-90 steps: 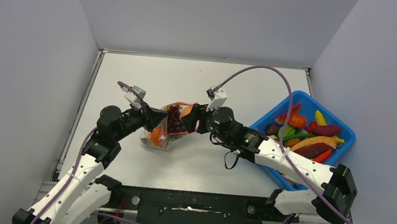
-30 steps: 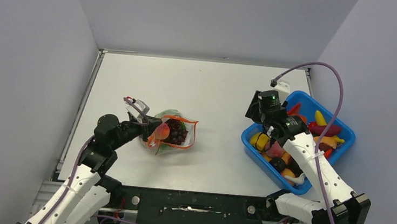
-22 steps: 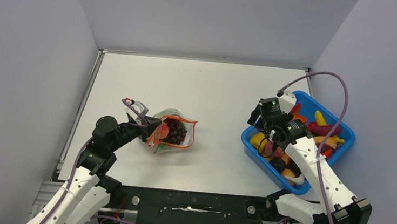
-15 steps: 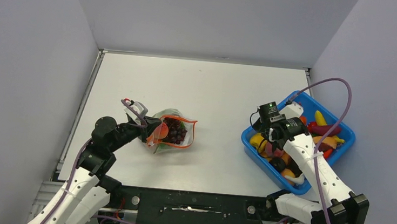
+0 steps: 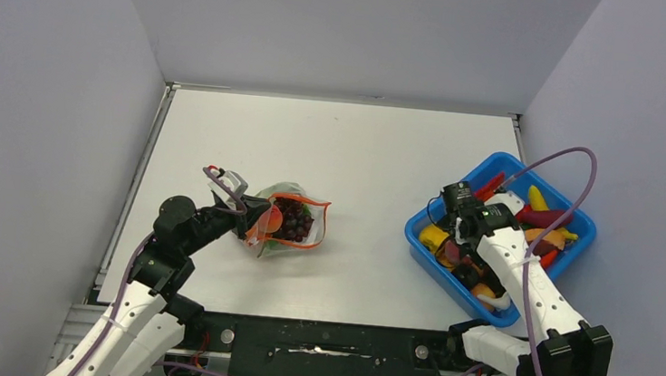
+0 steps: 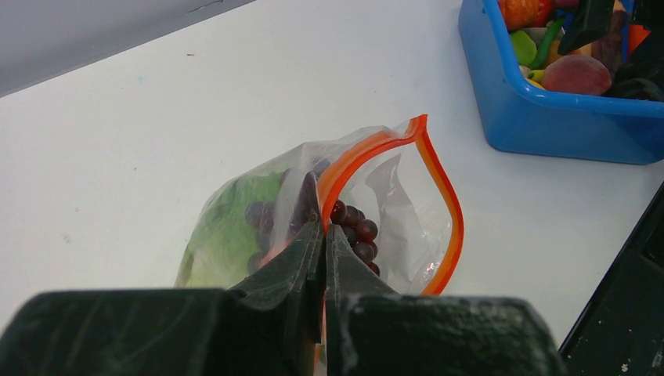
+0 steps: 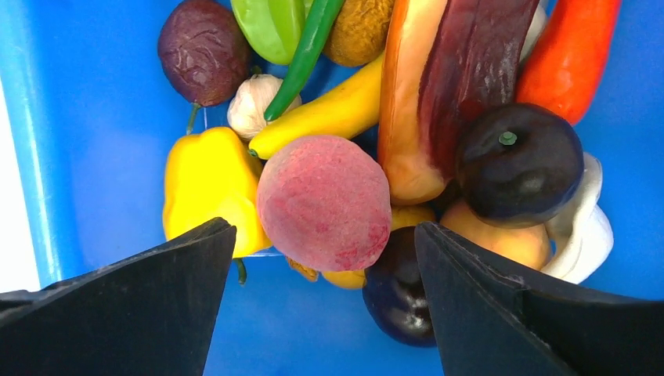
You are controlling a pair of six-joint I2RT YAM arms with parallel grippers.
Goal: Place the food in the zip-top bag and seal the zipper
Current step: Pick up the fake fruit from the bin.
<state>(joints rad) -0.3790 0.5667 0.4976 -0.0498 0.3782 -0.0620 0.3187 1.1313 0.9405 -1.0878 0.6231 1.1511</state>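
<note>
From above you see the zip-top bag resting on the white table toward 8 o'clock. The left gripper is at its 9 o'clock edge. The right gripper hangs over the blue bin at 4 o'clock, its fingers unreadable here. Grey walls box the table in.

Your left wrist camera shows fingers pressed together on the zipper, with the mouth gaping and grapes and lettuce inside.

Your right wrist camera shows fingers spread wide either side of a pink peach, crowded by a yellow pepper at 9 o'clock and a dark plum at 3 o'clock.
</note>
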